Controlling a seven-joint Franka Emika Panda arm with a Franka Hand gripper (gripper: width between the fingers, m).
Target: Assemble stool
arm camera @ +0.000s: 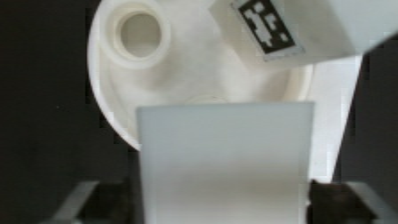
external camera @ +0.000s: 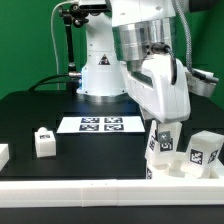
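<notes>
While the arm reaches down from its base (external camera: pixel 100 65) at the far edge of the black surface (external camera: pixel 40 108), the tool (external camera: pixel 162 132) hangs over the surface's near corner on the exterior view's right. Seat (external camera: pixel 182 168): lies flat at that corner, close behind the white rail (external camera: pixel 100 190) that runs along the near edge. Leg (external camera: pixel 165 146): upright directly beneath the tool, at or on the seat, tag facing the camera. Wrist view: the same leg (arm camera: pixel 228 150) fills the middle as a plain white block in front of the seat (arm camera: pixel 178 75), whose round socket hole shows beyond it. The tool (arm camera: pixel 224 205) has its two fingers (arm camera: pixel 98 205) set wide, one on each side of the block. Cannot tell whether the pads press the block or stand just clear of it, so hold versus release is left undecided. Second leg (external camera: pixel 203 152): upright, tagged, on the seat toward the right edge; in the wrist view the second leg (arm camera: pixel 285 30) overlaps the seat's rim. Third leg (external camera: pixel 43 141): alone by the near edge on the exterior view's left, well apart from the seat. Another white piece (external camera: pixel 3 153) is cut off at that view's left border. Marker board (external camera: pixel 100 124): flat at mid-surface, in front of the base.
</notes>
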